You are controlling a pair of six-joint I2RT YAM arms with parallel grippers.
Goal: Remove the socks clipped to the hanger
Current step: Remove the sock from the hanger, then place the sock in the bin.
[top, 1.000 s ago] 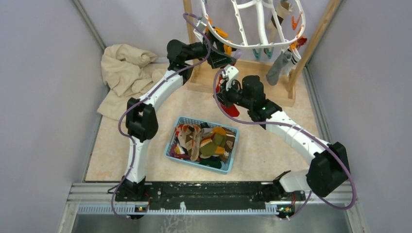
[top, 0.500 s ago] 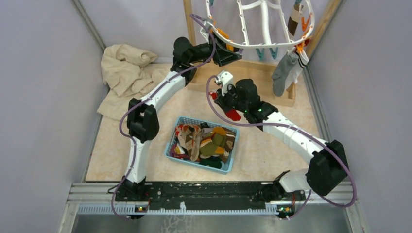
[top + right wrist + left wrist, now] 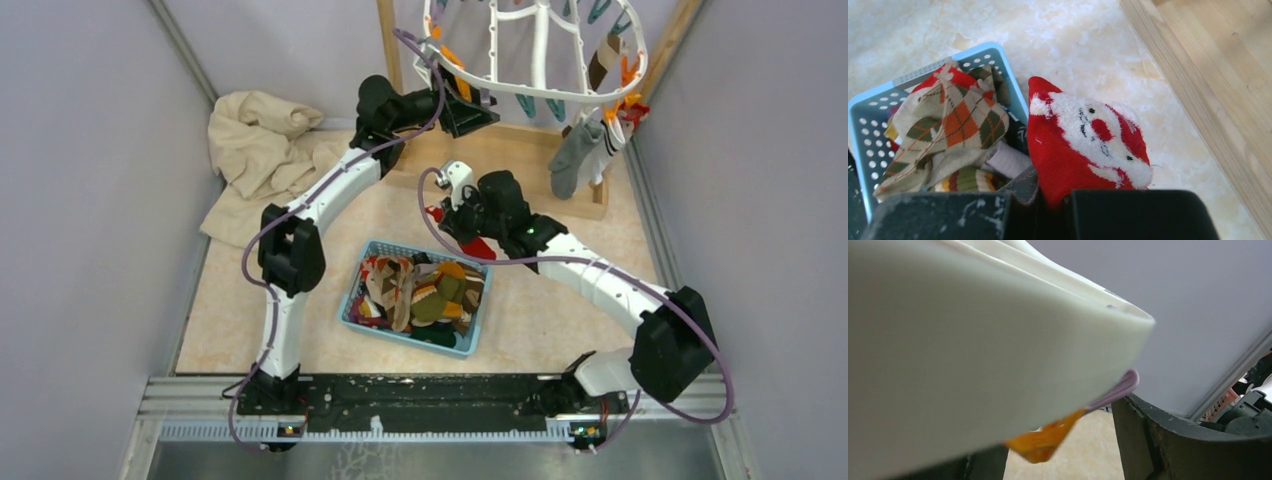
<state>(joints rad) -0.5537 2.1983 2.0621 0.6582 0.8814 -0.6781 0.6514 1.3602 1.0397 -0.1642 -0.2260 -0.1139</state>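
Pinching one red Santa sock (image 3: 1073,145) in right jaws, left jaws straddling one hanger (image 3: 540,50), grip unclear, at least four socks (image 3: 572,150) clipped

A crumpled beige cloth (image 3: 255,150) lies at the tabletop's (image 3: 560,320) far left corner. A light wooden rack frame (image 3: 515,150) stands along the far edge. A blue perforated basket (image 3: 350,300) sits near the middle.

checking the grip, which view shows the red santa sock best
Right wrist: the red Santa sock is close up, face visible, pinched in the right gripper. Top external shows only a small red scrap of it under the wrist; left wrist shows none of it.
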